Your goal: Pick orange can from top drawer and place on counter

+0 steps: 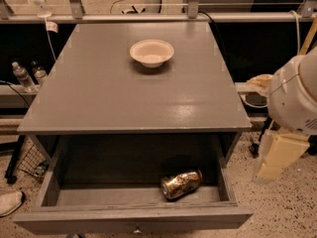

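Note:
The orange can [182, 183] lies on its side in the open top drawer [99, 196], right of the middle, near the front panel. The drawer is pulled fully out below the counter [114, 98]; its small knob [136, 229] shows at the bottom edge. My gripper [277, 157], cream-coloured below a white round arm joint [297, 93], hangs at the right of the cabinet, beside the drawer's right wall and above the floor. It is apart from the can and holds nothing that I can see.
A white bowl [152, 52] stands at the back middle of the counter. Two water bottles [22, 77] stand on a ledge at the left. A wire basket [30, 161] and a shoe [9, 202] lie on the speckled floor at the lower left. A metal rail [148, 18] runs behind.

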`<move>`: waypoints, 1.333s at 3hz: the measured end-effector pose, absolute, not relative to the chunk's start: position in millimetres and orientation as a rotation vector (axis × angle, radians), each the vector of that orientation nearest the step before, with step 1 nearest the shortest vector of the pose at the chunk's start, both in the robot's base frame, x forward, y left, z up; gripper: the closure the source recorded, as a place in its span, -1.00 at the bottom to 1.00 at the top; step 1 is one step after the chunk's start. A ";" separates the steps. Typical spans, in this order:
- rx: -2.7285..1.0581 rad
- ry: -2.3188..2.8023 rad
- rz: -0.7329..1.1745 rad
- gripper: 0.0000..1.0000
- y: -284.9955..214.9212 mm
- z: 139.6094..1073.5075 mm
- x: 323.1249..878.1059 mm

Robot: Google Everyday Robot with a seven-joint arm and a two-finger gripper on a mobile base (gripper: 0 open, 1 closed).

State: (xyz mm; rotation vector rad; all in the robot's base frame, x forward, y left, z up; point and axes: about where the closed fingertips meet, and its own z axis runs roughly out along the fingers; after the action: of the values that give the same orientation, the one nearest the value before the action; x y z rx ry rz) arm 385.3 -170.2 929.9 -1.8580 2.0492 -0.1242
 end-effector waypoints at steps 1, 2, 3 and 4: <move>-1.858 2.049 -0.124 -1.00 -170.2 929.7 385.4; -1.864 2.052 -0.097 -1.00 -167.3 910.1 388.6; -1.893 2.027 -0.018 -1.00 -152.2 860.5 391.1; -1.907 2.010 0.033 -1.00 -142.8 829.7 393.2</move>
State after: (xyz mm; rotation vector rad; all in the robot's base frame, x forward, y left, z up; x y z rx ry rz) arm 393.2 -142.8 829.7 -1.9074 2.0096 0.0333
